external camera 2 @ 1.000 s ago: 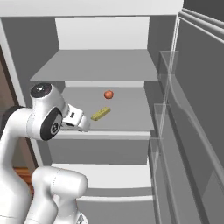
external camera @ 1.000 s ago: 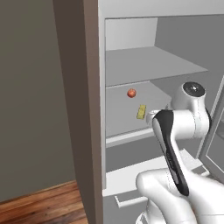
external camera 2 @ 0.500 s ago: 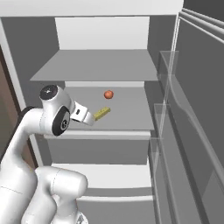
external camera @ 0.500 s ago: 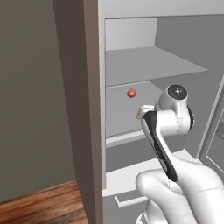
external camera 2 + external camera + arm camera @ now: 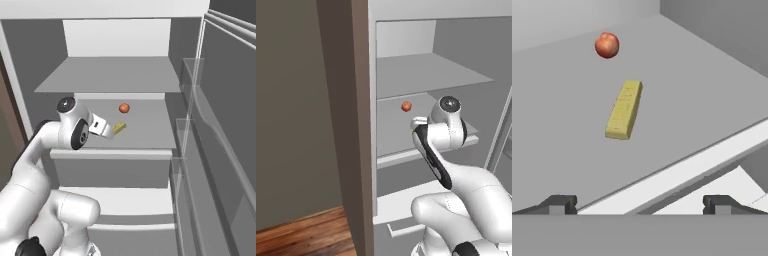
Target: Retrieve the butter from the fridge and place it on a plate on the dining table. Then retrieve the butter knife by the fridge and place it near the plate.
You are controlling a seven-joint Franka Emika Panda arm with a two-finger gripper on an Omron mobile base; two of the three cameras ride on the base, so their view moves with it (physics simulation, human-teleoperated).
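Inside the open fridge (image 5: 125,45), the white arm reaches toward the middle shelf (image 5: 702,85), its tool (image 5: 639,202) spread to full width and holding nothing. In the hand view the two dark fingertips (image 5: 559,204) stand wide apart at the bottom, short of the shelf's pale front lip, which runs as a straight white band across the lower part of that view.

The butter (image 5: 624,110), a slim yellow rectangular stick with a matte, slightly grainy face, lies flat on the smooth grey shelf well inside the lip, with its long side pointing away from the tool. Beyond its far end, apart from it, sits a small round red-orange lump (image 5: 607,45). Bare shelf lies open on every side of the stick, and the fridge's flat grey inner wall closes the shelf off at the far right of the hand view.

From the right base view, the butter (image 5: 119,128) shows just past the arm's white wrist, with the lump (image 5: 124,107) farther back and a second grey shelf overhead limiting the room above. The door (image 5: 220,125) stands swung open at the right, carrying clear, glassy bins with thin pale edges. In the left base view, the lump (image 5: 406,106) is visible left of the arm's rounded joint, beside the fridge's broad grey-brown side panel (image 5: 346,125), with wood-plank floor (image 5: 301,235) below.
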